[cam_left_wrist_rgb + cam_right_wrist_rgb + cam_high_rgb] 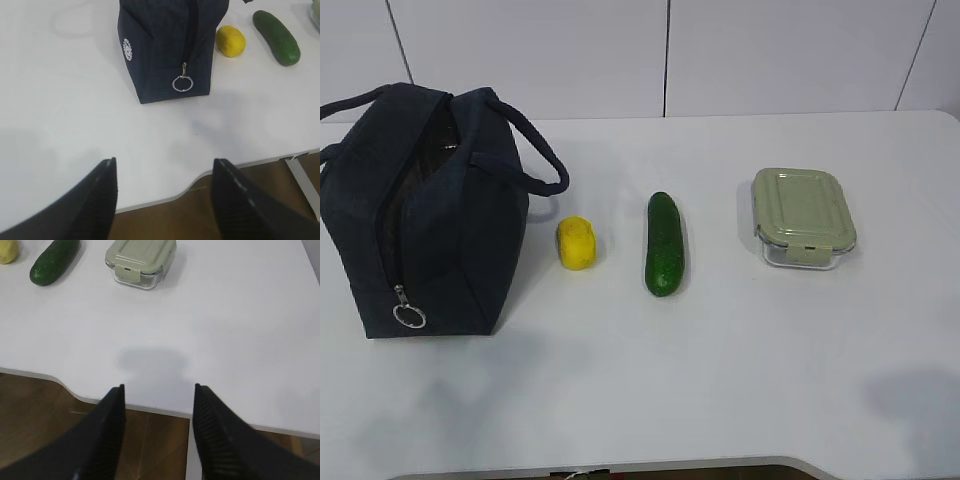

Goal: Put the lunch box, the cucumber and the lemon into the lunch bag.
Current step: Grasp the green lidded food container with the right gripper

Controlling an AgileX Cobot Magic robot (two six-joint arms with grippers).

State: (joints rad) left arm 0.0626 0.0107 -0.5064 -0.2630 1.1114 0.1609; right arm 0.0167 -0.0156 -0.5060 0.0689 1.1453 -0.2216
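— White tabletop (pixel 740 380) against a pale panelled wall, and nothing has gone into the lunch bag (pixel 430 215) yet. It stands at the left with its top unzipped and the ring pull (pixel 408 316) hanging low at the near end.

— And the three items?

— All on the table in a row: the lemon (pixel 577 243) just beside the bag, the cucumber (pixel 665 243) near it, the lunch box (pixel 803 217) well apart on the right, lid clipped on.

— The arms?

— Neither shows in the exterior view. The left gripper (pixel 165 172) hangs back at the table's near edge with its jaws spread and empty; the right gripper (pixel 159 390) likewise — parted, holding nothing.

— What could go wrong?

— The bag's mouth looks narrow and the fabric is soft, so the box may well catch on the rim or a handle (pixel 535 150) and push the bag over unless the other arm steadies it. The cucumber is smooth and round — a grip off its middle could let it roll or tip. The lemon sits close to the bag, so a wide approach might nudge the fabric.
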